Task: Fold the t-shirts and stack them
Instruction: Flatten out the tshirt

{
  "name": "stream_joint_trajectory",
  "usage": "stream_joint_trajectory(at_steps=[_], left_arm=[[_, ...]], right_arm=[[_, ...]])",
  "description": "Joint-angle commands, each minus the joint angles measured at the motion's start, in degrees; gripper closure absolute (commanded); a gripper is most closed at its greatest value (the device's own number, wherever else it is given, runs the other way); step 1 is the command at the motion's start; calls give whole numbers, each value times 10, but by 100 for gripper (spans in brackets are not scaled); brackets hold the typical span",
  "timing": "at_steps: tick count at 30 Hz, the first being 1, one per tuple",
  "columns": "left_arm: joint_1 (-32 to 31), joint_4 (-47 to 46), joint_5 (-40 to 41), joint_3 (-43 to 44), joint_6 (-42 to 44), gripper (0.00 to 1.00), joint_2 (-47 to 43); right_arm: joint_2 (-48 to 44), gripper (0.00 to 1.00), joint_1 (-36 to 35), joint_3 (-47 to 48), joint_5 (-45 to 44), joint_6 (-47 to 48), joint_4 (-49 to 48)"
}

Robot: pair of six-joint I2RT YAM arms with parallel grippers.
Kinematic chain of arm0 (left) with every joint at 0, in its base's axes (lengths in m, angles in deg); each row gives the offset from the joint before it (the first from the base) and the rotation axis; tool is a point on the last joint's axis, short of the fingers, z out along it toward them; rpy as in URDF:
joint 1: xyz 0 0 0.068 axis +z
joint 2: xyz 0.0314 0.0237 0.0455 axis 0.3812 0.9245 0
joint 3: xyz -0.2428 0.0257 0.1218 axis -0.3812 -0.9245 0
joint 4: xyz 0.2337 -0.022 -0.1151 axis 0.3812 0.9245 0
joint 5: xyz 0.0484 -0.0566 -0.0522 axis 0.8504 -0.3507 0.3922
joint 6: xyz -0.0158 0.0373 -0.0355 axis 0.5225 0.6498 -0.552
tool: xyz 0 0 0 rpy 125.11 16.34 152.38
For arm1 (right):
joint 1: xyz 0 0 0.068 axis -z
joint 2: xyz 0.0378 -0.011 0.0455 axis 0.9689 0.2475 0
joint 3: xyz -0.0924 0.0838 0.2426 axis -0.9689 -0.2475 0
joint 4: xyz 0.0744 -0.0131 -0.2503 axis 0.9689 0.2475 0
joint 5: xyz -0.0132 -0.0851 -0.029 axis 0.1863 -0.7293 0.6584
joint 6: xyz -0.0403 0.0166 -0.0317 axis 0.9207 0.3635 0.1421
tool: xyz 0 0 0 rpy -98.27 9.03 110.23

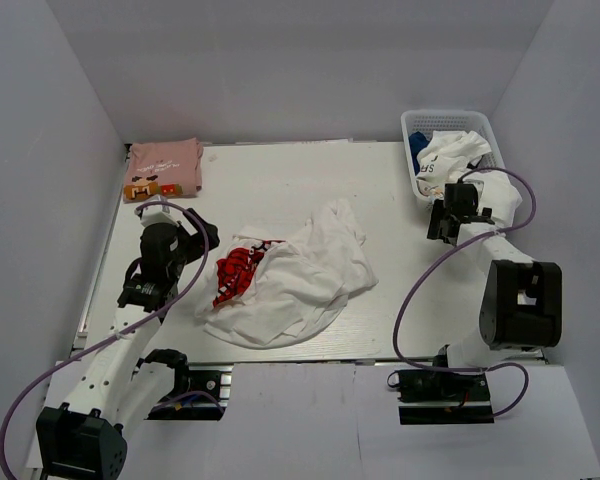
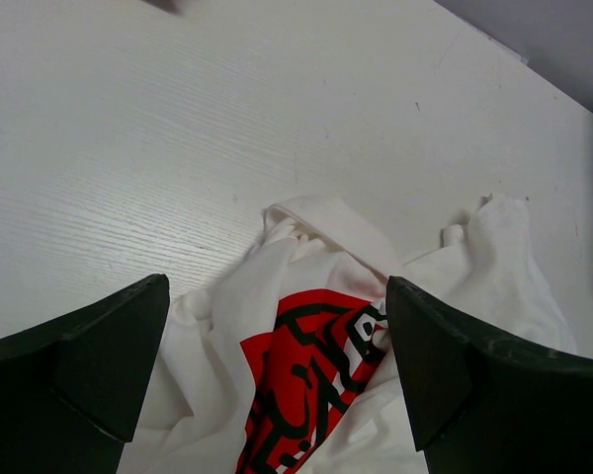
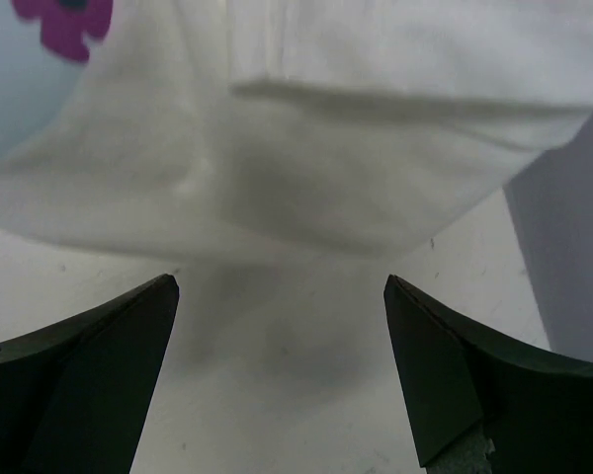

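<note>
Closely, the left wrist view showed the left gripper [image 2: 277,365] released, its jaws wide and empty, with the white t-shirt [image 2: 316,375] crumpled just ahead, red print up. Only the top view showed the folded pink t-shirt [image 1: 165,168] beyond that gripper on the surface [image 1: 280,180]. The right gripper [image 3: 282,365] was open too, holding nothing; its wrist view alone showed a purple flower [image 3: 64,18] on white cloth [image 3: 376,128] just ahead.
</note>
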Motion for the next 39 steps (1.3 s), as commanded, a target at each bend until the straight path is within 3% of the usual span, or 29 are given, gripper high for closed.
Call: stream_joint_trajectory(at_steps=[1, 4, 6, 7, 8, 9, 10, 16, 21, 23, 24, 26, 27, 32, 36, 37, 39], left_arm=[[-2, 4, -3, 5, 5, 0, -13], [-2, 4, 9, 5, 5, 0, -18], [-2, 9, 9, 5, 5, 0, -23], [-2, 9, 9, 5, 5, 0, -23], [-2, 9, 9, 5, 5, 0, -23], [-2, 9, 9, 5, 5, 0, -23], [-2, 9, 9, 5, 5, 0, -23], [-2, 14, 14, 5, 5, 0, -23], [-2, 1, 14, 0, 5, 0, -18], [-2, 1, 14, 0, 5, 0, -12], [-2, -4, 14, 0, 5, 0, -12], [-2, -4, 14, 0, 5, 0, -6], [-2, -4, 21, 0, 5, 0, -6], [-2, -10, 33, 0, 16, 0, 0], [-2, 5, 53, 5, 16, 0, 5], [-2, 5, 53, 5, 16, 0, 5], [-2, -1, 53, 5, 11, 0, 5]], right_arm=[[43, 10, 12, 23, -38, 66, -131], [77, 12, 19, 28, -81, 71, -186], [85, 30, 26, 20, -89, 70, -224], [84, 45, 29, 16, -81, 66, -228], [81, 76, 31, 13, -67, 63, -234], [62, 93, 32, 13, -62, 61, -226], [54, 100, 31, 14, -57, 56, -217], [-79, 100, 31, 32, -29, 26, -139], [-87, 100, 32, 122, 31, 24, -147], [-37, 100, 31, 160, 33, 35, -150], [-2, 100, 32, 228, 34, 38, -148], [84, 100, 33, 276, 37, 52, -143], [103, 100, 33, 354, 45, 60, -140], [286, 100, 33, 521, 63, 33, -95], [342, 100, 33, 561, 116, -11, 20], [326, 100, 31, 532, 139, -19, 21], [243, 75, 23, 487, 162, -24, -27]])
